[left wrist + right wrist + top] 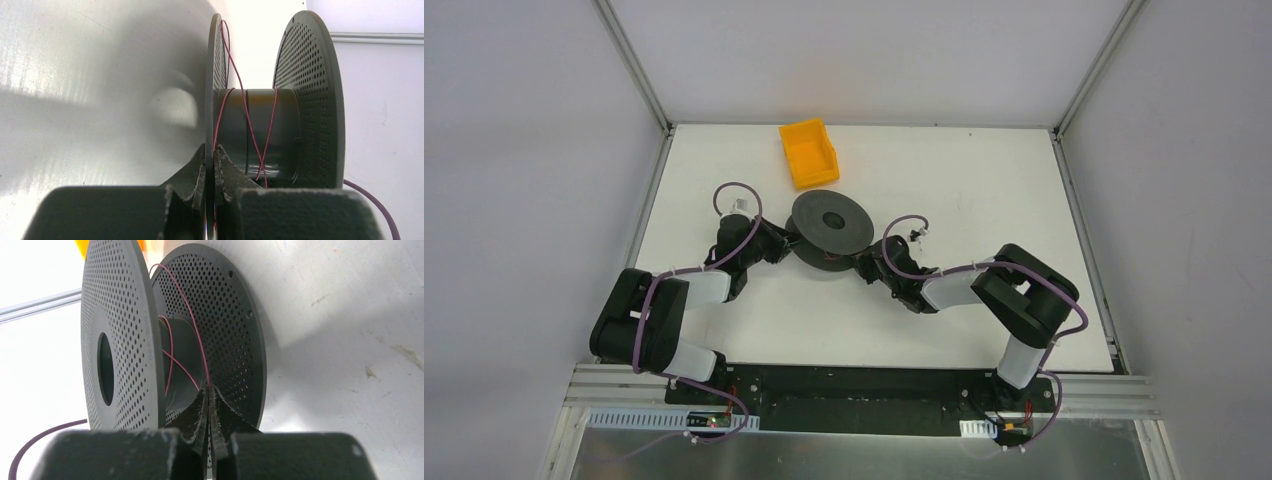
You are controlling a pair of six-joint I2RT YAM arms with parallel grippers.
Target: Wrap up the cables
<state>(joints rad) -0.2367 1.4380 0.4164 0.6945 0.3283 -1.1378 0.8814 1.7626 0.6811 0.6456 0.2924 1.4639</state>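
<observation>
A black spool [829, 225] with perforated flanges is tilted in the middle of the table. The thin reddish cable [248, 131] crosses loosely over its hub in a few turns. My left gripper [788, 241] is at the spool's left edge. In the left wrist view its jaws [210, 150] are shut on the rim of one thin flange [215, 65]. My right gripper [855, 262] is at the spool's near right edge. In the right wrist view it [208, 388] is shut on the cable [192, 322], which runs from the fingertips up between the flanges [125, 325].
A yellow bin [809, 152] stands just behind the spool. The white table [984, 190] is walled on the left, back and right. Thick purple arm cables [902, 250] loop above both wrists.
</observation>
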